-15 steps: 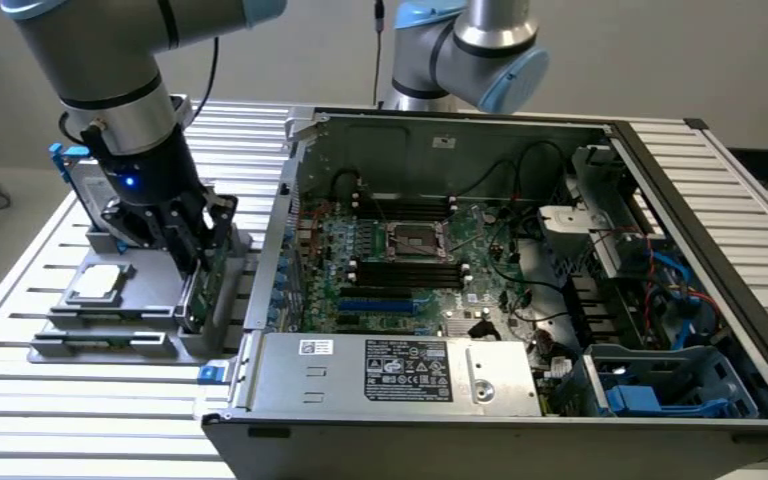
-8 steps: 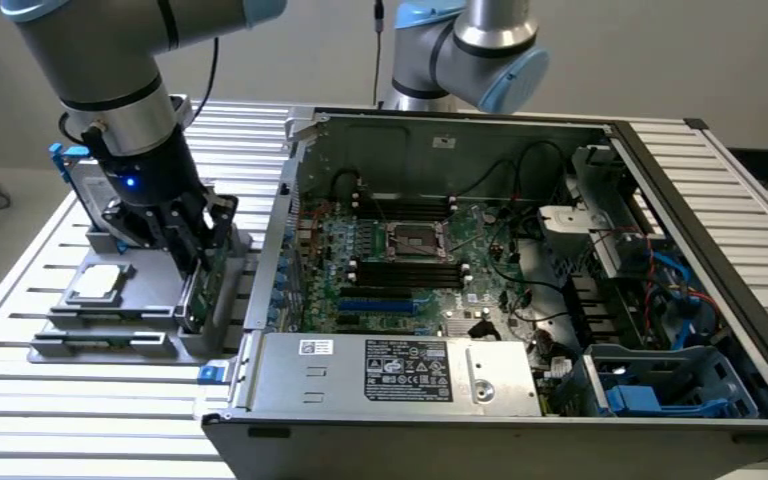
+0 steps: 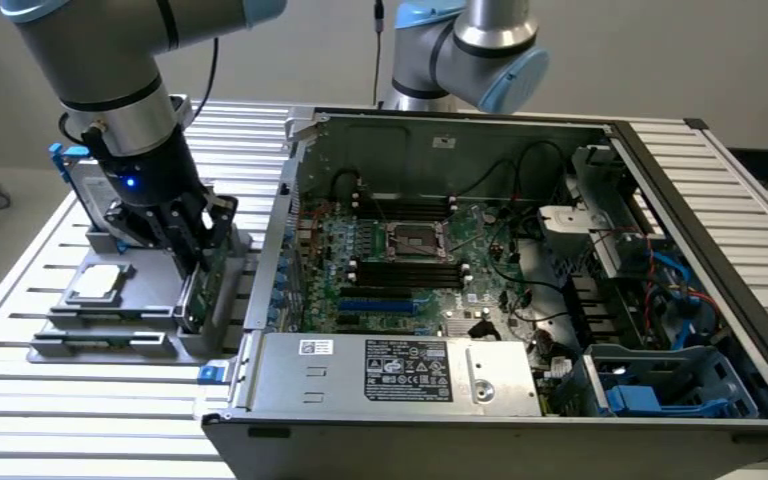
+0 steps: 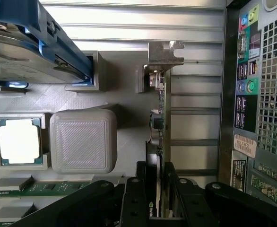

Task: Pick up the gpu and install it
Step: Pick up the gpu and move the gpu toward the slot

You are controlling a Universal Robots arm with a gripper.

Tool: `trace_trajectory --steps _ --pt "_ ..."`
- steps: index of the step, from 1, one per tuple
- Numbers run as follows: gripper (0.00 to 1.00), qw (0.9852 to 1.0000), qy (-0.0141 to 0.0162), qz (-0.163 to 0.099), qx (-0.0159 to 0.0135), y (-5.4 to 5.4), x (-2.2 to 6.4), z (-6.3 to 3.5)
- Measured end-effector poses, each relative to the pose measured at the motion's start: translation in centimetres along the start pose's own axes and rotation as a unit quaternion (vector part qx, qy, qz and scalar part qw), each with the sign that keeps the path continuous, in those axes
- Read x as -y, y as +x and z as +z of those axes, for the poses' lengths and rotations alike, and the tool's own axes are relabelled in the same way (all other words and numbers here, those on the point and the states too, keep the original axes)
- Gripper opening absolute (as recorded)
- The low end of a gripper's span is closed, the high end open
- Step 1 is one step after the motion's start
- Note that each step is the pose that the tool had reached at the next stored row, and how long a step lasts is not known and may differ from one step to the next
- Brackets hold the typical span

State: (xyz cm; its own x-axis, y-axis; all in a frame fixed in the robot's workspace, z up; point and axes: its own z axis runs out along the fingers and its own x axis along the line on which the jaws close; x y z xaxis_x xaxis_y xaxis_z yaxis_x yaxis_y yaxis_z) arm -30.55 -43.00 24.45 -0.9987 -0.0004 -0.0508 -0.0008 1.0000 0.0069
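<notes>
The gripper hangs straight down over the grey holder tray at the exterior view's left, just beside the open computer case. The gpu stands on its edge in a slot of that tray, directly under the gripper and on the side of the tray nearest the case. In the wrist view the gripper straddles the gpu near its middle. Its jaws are spread, with one of the fingers on the glossy black shroud side and the other on the green board side. They seem to stand just clear of the card's faces, though dark shroud against dark finger makes any contact hard to judge. The card runs both ways from the gripper along its slot, and its silver metal bracket is at the far end, well apart from the fingertips. The gpu sits seated in the tray, not lifted. Beside it in the tray lie a square grey block and, past that, the small silver processor chip in its own recess. The hard drive with blue rails stands at the tray's far end. Inside the case, the motherboard lies exposed, with no card in the gripper's reach there. The whole set rests on a slatted metal table.
</notes>
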Motion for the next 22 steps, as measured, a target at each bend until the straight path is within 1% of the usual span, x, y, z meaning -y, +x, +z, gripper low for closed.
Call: trace_trajectory --steps 1,8,15,22 --pt "0.27 1.0 0.0 0.0 0.0 0.0 0.0 0.0" --pt "0.26 1.0 0.0 0.0 0.0 0.0 0.0 0.0" --pt "0.26 1.0 -0.0007 0.0 0.0 -0.02 0.0 0.0" --pt "0.26 1.0 -0.0032 0.0 -0.0001 -0.14 0.0 -0.24"
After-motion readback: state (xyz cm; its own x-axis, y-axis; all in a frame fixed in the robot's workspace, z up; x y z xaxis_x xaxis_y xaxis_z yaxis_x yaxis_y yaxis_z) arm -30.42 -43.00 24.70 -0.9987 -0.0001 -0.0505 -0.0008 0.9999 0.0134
